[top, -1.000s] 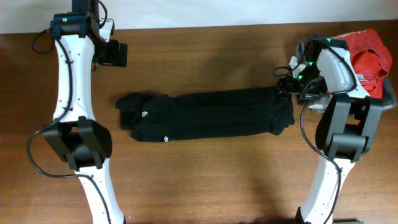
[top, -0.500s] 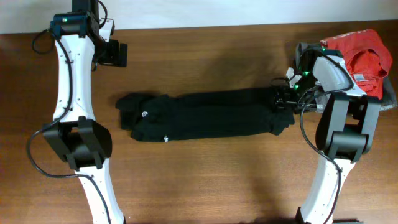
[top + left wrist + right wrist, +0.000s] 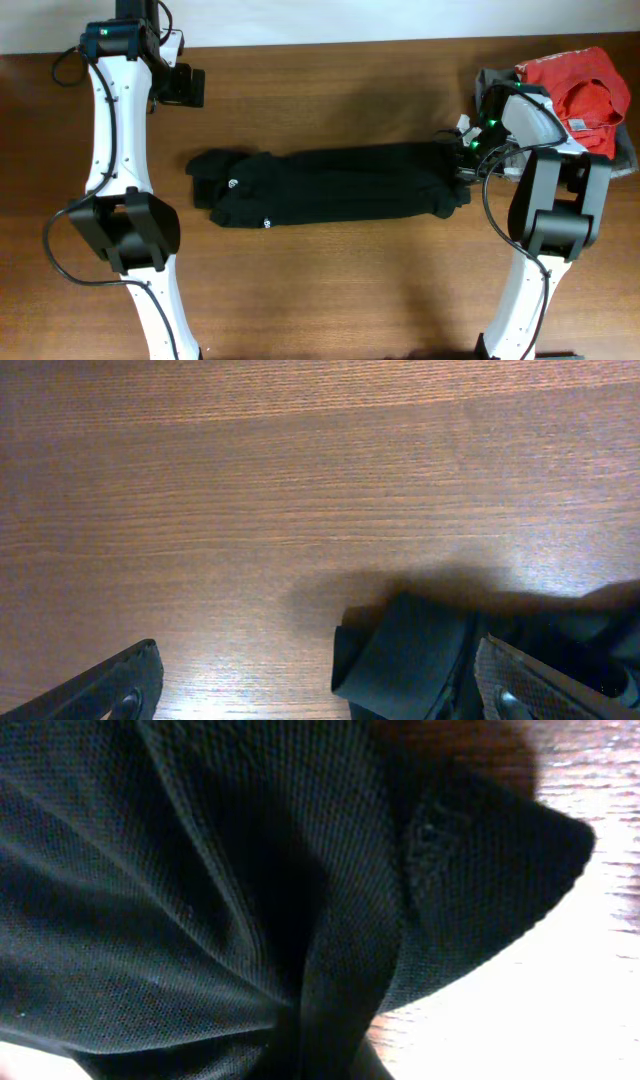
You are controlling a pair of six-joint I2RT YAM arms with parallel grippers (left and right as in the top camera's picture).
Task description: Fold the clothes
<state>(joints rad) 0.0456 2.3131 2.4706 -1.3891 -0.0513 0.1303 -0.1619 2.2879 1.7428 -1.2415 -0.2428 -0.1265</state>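
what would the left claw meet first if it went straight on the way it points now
Most likely the bare table; the left claw stands open over it. The black garment lies close beside that line, though depth is unclear.

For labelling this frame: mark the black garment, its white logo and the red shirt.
black garment [image 3: 340, 185]: overhead view, middle of the folded body.
white logo [image 3: 233, 184]: overhead view, small print near the left end.
red shirt [image 3: 585, 95]: overhead view, crumpled middle.

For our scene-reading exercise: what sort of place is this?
Likely a robot lab bench: left arm and right arm at a wooden table, black garment laid between them, red shirt heaped aside.
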